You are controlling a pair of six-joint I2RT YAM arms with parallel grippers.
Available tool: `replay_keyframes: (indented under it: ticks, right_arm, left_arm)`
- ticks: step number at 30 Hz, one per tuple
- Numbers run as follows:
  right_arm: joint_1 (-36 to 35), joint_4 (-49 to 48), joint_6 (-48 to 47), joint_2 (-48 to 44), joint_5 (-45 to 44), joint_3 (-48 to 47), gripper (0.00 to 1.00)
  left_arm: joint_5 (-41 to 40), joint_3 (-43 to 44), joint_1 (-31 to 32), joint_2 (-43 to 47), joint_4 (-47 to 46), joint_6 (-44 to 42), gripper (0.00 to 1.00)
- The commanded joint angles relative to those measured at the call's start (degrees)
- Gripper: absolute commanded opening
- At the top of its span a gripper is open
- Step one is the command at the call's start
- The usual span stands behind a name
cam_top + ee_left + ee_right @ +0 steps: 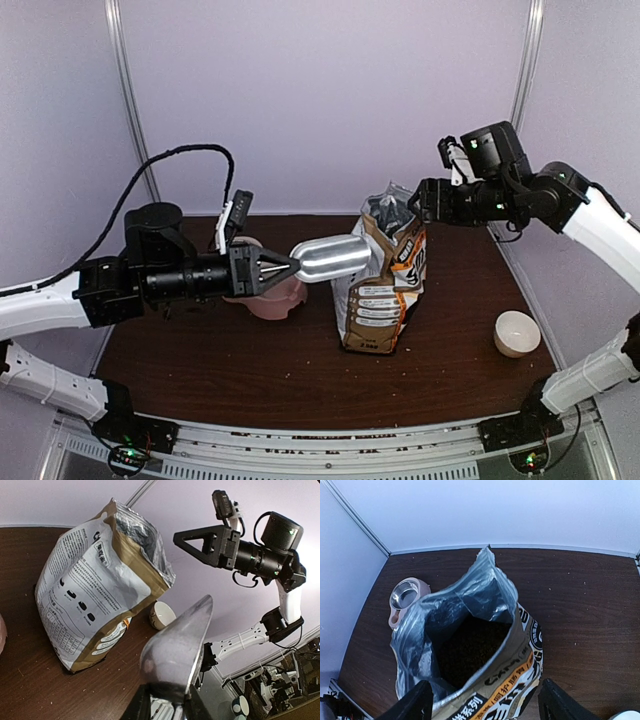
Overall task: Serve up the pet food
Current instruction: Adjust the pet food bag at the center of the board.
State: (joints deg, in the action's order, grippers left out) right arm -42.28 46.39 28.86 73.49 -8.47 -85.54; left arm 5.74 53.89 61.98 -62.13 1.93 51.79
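The pet food [470, 652] lies as a dark brown mass inside the open, foil-lined bag [385, 285], which stands upright mid-table. My left gripper [283, 268] is shut on the handle of a shiny metal scoop [335, 257]. It holds the scoop level, bowl toward the bag's left side, just short of it. I see no kibble on the scoop [177, 642]. My right gripper [485, 707] is open just above the bag's near rim. Its fingers [415, 705] stand wide on either side without pinching the bag [485, 630]. In the top view it [420, 200] is at the bag's top right.
A pink feeder [272, 297] with a metal basin [403, 595] sits left of the bag, behind the left gripper. A small white bowl [517, 333] stands at the right front. Crumbs dot the brown table [30, 680]. White walls close in the back and sides.
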Motion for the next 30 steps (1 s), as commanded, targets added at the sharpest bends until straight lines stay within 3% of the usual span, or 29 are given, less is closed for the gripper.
replay_keyframes:
  ticks: [1,9,11,14,16,23,30]
  right_arm:
    - [1.47,1.89,-3.96,5.99,-0.68,-6.76,0.73]
    - [2.39,7.12,-5.75,15.44,-5.7,-10.99,0.63]
    - [2.55,7.97,-5.75,15.71,-5.9,-10.64,0.49]
    - [2.69,7.75,-6.34,14.55,-4.48,-9.87,0.14]
    - [2.66,6.34,-7.78,13.24,-1.27,-9.38,0.0]
    - [-0.53,-3.07,-7.87,6.89,15.96,-4.23,0.0]
    - [-11.16,-5.39,-5.22,3.73,13.84,-1.41,0.0]
  left_arm:
    - [-3.09,-0.25,0.25,3.5,0.13,-1.26,0.0]
    - [-5.62,-0.8,0.25,7.15,3.01,-1.94,0.0]
    - [-5.88,-0.8,0.25,7.65,3.64,-2.06,0.0]
    - [-6.09,-0.59,0.25,8.14,4.16,-2.37,0.0]
    - [-6.07,0.09,0.26,8.21,4.7,-2.99,0.0]
    - [-5.17,8.04,0.25,5.46,10.99,-7.0,0.0]
    - [-1.78,18.39,0.3,-1.91,19.47,-11.88,0.0]
